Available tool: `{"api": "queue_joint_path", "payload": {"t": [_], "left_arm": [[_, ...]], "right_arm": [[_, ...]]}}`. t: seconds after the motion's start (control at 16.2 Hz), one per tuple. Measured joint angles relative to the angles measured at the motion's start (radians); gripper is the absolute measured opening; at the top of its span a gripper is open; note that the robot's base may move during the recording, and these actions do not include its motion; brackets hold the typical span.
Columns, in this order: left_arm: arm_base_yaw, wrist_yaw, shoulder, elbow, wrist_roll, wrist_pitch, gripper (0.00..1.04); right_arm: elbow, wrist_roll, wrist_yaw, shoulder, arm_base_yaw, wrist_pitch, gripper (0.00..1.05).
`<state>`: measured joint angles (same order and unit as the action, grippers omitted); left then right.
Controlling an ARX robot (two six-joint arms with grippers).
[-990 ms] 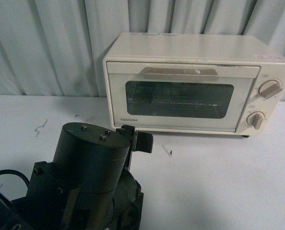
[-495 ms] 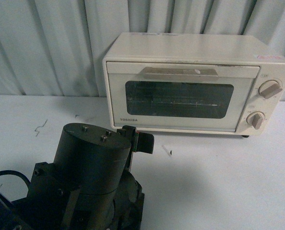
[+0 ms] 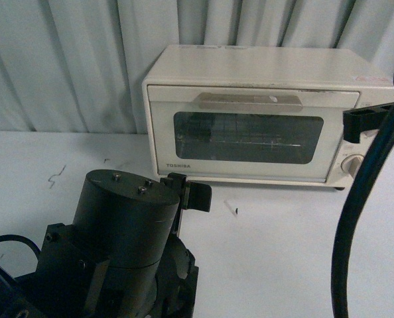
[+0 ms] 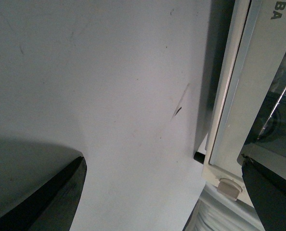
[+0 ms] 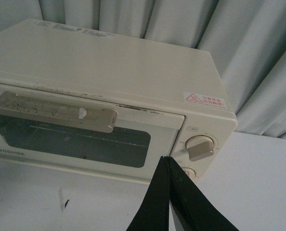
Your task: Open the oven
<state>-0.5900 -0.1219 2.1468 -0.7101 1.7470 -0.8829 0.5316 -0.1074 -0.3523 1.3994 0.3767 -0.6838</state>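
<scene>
The oven [image 3: 250,79] sits at the back of the white surface [image 3: 290,252], its rear close to the pleated grey curtain [image 3: 64,66]. Its door [image 3: 164,142] is shut flush against the body. The beige bar handle [image 3: 249,101] runs along the door's top edge above the dark glass window [image 3: 203,129], and thin wire rack lines [image 3: 250,140] show through the glass. The TOSHIBA lettering [image 3: 178,165] is at the door's lower corner, on the side away from the knobs.

The left arm [image 3: 117,245] is a bulky dark mass low in front of the oven, toward that lettered corner. The left tool [image 4: 163,162] is spread wide. In the left wrist view its two dark fingers [image 4: 51,202] stand well apart, with only bare surface and the oven's lower front corner between them, where a small black foot [image 4: 228,187] shows. A short dark mark [image 3: 235,211] lies on the surface in front of the door.

The right arm [image 3: 364,120] is up at the knob side of the oven. From the front, a black part of it covers the upper knob [image 5: 201,147]. A thick black cable [image 3: 356,212] sweeps down past the lower knob [image 3: 349,165], leaving most of it showing. The right tool [image 5: 166,160] has its fingers pressed together into one point, pinching nothing. In the right wrist view that point sits in front of the oven, just below the upper knob and beside the lower one; whether it touches the oven I cannot tell. A red-and-white warning sticker [image 5: 205,100] is on the oven's top above the knobs. Neither tool is on the bar handle.
</scene>
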Motion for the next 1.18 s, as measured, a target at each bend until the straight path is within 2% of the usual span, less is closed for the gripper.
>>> {"api": "queue_joint_path", "payload": {"t": [0.37,0.62,1.18], "left_arm": [[0.000,0.000,0.000,0.000,0.000,0.000,0.98],[0.000,0.000,0.000,0.000,0.000,0.000,0.98],[0.000,0.000,0.000,0.000,0.000,0.000,0.98]], "right_arm": [[0.154,0.014,0.035,0.208,-0.001,-0.017,0.02],[0.272,0.036,0.038,0.341,0.044,-0.019,0.02],[0.433,0.058,0.038,0.478,0.055,0.018,0.02]]}}
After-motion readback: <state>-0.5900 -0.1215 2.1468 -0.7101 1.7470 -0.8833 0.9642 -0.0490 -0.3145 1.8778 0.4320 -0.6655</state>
